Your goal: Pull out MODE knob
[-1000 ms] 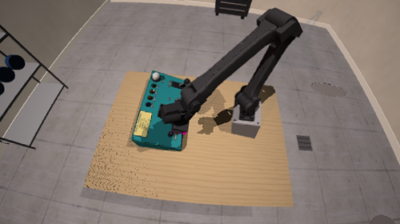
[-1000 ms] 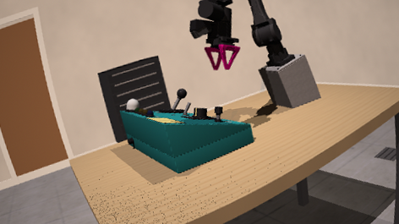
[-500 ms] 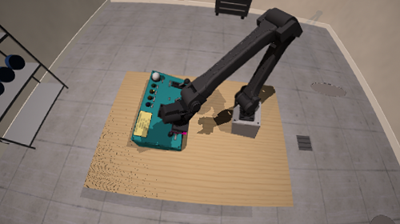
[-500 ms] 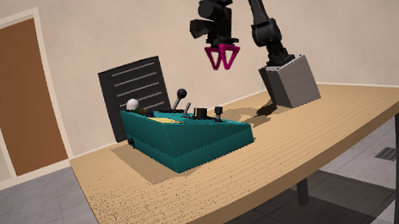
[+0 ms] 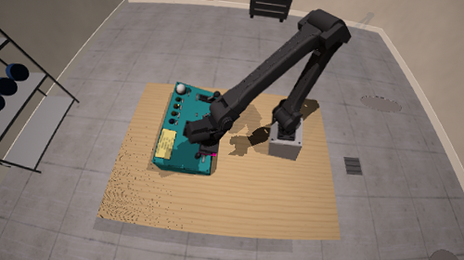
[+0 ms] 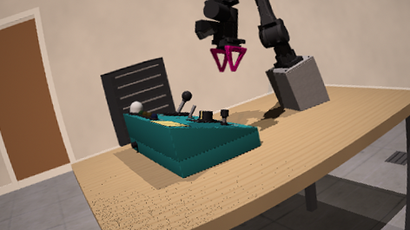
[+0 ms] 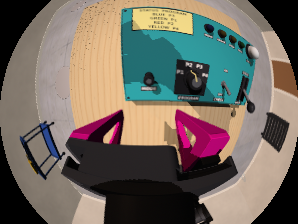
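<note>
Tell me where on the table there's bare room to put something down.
Wide bare wood lies between the console and the table's near edge. A smaller patch lies between console and arm base, under the raised open hand. The console's top is crowded with controls.

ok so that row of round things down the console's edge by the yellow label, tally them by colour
white ball: 1
dark round controls: 4
total: 5
</note>
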Motion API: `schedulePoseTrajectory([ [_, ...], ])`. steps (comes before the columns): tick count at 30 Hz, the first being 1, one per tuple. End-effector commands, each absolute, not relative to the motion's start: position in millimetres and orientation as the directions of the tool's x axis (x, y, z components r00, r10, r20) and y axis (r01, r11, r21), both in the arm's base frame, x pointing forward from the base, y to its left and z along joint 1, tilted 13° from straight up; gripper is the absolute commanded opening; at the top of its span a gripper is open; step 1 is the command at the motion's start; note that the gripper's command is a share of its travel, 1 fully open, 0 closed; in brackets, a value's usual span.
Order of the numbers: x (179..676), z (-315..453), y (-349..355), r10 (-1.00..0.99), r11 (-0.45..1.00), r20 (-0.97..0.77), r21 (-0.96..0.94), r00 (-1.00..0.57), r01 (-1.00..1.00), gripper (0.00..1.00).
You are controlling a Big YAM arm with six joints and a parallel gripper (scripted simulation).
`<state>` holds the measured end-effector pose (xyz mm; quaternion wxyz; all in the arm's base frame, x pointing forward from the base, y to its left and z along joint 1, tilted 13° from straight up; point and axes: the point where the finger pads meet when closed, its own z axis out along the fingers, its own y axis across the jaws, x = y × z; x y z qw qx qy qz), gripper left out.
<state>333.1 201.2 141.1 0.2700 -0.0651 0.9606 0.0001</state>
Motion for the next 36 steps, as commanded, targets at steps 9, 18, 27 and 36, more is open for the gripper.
schedulePoseTrajectory([
  [9,350,174,215,-0.098,0.993,-0.566,-0.001,-0.819,-0.118,0.70],
  [18,350,174,215,-0.098,0.993,-0.566,-0.001,-0.819,-0.118,0.70],
  [27,356,171,217,-0.093,0.993,-0.574,0.003,-0.813,-0.116,0.70],
  [36,357,150,210,-0.108,0.993,-0.557,-0.012,-0.823,-0.122,0.70],
])
